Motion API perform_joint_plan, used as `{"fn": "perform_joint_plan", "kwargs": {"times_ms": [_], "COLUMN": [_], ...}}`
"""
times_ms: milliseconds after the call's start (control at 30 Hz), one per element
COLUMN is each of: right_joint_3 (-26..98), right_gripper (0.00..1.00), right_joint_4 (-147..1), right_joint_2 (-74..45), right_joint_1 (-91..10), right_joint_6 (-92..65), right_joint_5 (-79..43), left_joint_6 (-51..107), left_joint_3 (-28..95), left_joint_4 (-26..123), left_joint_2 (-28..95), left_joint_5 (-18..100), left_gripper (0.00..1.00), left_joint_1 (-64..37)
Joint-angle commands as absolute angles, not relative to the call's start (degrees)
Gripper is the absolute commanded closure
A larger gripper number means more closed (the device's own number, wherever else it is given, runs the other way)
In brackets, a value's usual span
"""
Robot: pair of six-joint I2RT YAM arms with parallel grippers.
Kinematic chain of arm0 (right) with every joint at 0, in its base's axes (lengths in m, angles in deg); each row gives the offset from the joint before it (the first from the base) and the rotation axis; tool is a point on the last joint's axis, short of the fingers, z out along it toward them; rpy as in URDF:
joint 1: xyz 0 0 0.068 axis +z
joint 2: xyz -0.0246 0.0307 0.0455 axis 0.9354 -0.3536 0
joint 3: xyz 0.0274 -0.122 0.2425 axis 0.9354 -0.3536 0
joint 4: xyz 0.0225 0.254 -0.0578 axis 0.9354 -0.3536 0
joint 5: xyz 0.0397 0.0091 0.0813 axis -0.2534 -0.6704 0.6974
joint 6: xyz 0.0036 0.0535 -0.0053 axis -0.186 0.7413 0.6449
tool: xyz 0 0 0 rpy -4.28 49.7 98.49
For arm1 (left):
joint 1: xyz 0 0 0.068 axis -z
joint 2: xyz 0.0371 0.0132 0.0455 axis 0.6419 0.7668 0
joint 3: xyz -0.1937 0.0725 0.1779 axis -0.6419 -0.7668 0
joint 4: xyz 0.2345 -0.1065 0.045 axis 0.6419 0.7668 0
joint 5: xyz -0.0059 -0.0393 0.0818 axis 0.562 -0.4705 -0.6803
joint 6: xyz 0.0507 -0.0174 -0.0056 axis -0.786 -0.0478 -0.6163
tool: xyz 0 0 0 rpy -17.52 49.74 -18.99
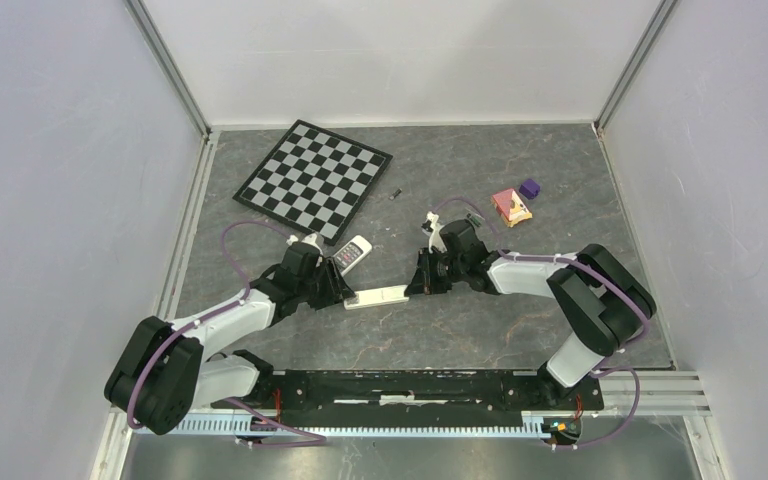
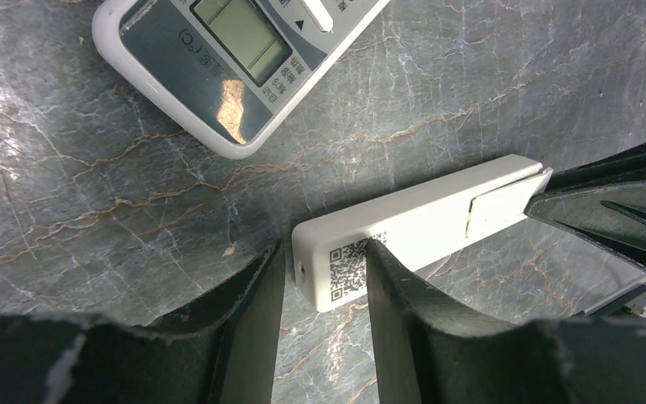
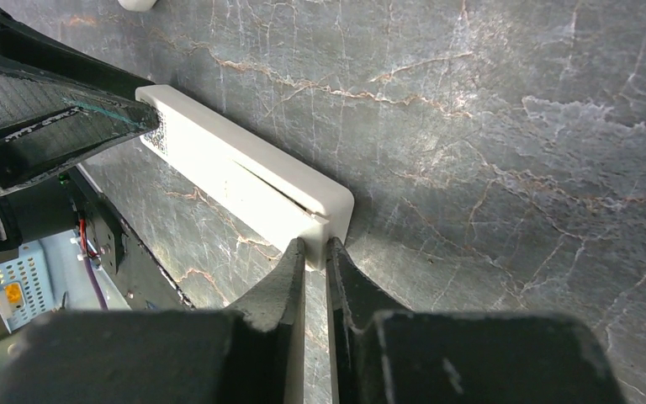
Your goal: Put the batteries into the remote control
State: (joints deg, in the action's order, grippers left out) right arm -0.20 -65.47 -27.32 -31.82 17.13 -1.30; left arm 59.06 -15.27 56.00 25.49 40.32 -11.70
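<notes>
A slim white remote control (image 1: pixel 380 296) lies on its face between my two arms. My left gripper (image 2: pixel 324 248) is part open around its QR-code end, one finger beside the end wall and the other across the label. At the opposite end of the remote control (image 3: pixel 235 168), by the cover seam, my right gripper (image 3: pixel 316 244) has its jaws almost together. They pinch a thin strip of the white edge. In the top view the left gripper (image 1: pixel 342 292) and right gripper (image 1: pixel 422 280) face each other across it. One small dark battery (image 1: pixel 397 193) lies further back on the table.
A wider white remote with a screen (image 2: pixel 235 50) lies just behind my left gripper, also visible from above as that screen remote (image 1: pixel 351 254). A chessboard (image 1: pixel 314 180) sits at the back left. A purple block (image 1: pixel 529 187) and a pink-orange object (image 1: pixel 511 206) are at the back right.
</notes>
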Motion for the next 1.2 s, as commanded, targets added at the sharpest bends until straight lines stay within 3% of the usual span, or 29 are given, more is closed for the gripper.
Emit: {"fn": "perform_joint_plan", "kwargs": {"times_ms": [0, 700, 1000, 1167], "right_joint_3": [-1.4, 2.9, 1.9, 1.5], "right_gripper": [0.89, 0.74, 0.55, 0.6], "right_joint_4": [-67.0, -75.6, -77.8, -78.2], "right_joint_2": [-29.4, -35.4, -33.9, -33.2], "right_joint_1": [-31.5, -19.4, -20.6, -20.8], "right_joint_6": [15.3, 28.4, 24.0, 21.1], "right_joint_5": [-6.1, -22.9, -29.6, -30.2], "left_joint_6": [56.6, 59.3, 58.9, 58.9], "left_joint_3": [-14.8, -17.8, -17.6, -17.4], "left_joint_4": [57.5, 52.1, 53.0, 53.2], "left_joint_2": [26.0, 27.0, 26.2, 26.5], "left_joint_5": [38.7, 41.8, 40.6, 40.6], "left_gripper": [0.53, 0.55, 0.55, 0.55], "left_joint_1": [-11.8, -11.5, -11.5, -11.5]}}
